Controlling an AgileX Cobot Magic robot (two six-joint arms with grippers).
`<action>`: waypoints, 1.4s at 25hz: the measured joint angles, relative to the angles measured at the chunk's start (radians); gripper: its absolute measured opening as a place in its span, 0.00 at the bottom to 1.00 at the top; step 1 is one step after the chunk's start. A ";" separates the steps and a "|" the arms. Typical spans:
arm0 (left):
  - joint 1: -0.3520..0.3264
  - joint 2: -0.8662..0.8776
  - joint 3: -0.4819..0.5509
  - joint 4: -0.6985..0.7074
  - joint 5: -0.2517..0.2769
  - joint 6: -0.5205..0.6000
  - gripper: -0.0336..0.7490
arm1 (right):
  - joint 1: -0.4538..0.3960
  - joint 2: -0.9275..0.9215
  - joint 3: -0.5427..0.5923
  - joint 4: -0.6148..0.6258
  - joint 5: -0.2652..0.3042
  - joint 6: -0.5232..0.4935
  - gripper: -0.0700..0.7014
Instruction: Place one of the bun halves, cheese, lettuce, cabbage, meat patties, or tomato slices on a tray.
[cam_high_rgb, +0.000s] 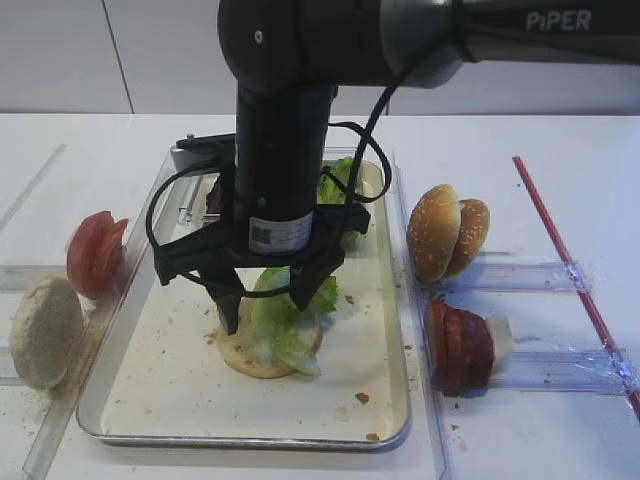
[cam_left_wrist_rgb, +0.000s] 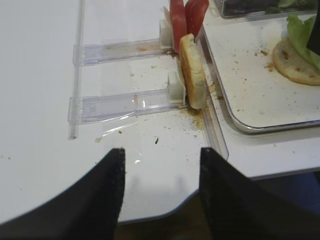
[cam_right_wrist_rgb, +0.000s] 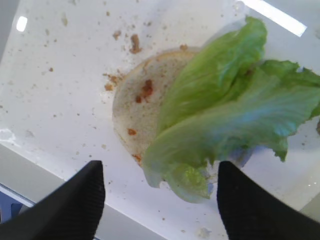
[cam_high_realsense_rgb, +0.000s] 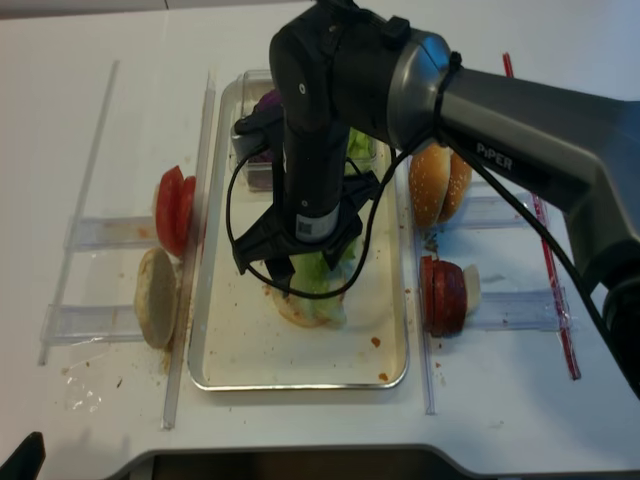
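A light green lettuce (cam_high_rgb: 283, 325) leaf lies across a flat bun half (cam_high_rgb: 250, 358) in the middle of the metal tray (cam_high_rgb: 240, 440). My right gripper (cam_high_rgb: 268, 305) hangs just above them, open. In the right wrist view its fingers (cam_right_wrist_rgb: 75, 205) stand wide apart on either side of the lettuce (cam_right_wrist_rgb: 235, 115) tip without touching it, and the bun half (cam_right_wrist_rgb: 137, 100) shows beneath the leaf. My left gripper (cam_left_wrist_rgb: 160, 185) is open and empty over the table's front left corner.
Tomato slices (cam_high_rgb: 95, 252) and a pale bun disc (cam_high_rgb: 45, 330) stand in racks left of the tray. Sesame bun domes (cam_high_rgb: 445, 232), meat patties (cam_high_rgb: 458, 345) and cheese (cam_high_rgb: 500, 340) stand to its right. A clear box (cam_high_rgb: 345, 180) sits at the tray's far end, mostly behind the arm.
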 joint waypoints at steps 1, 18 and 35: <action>0.000 0.000 0.000 0.000 0.000 0.000 0.47 | 0.000 -0.004 0.000 0.000 0.000 0.000 0.74; 0.000 0.000 0.000 0.000 0.000 0.000 0.47 | 0.000 -0.072 0.000 -0.036 0.002 0.019 0.74; 0.000 -0.002 0.000 0.000 0.000 0.000 0.47 | -0.109 -0.127 0.000 -0.086 0.004 0.028 0.74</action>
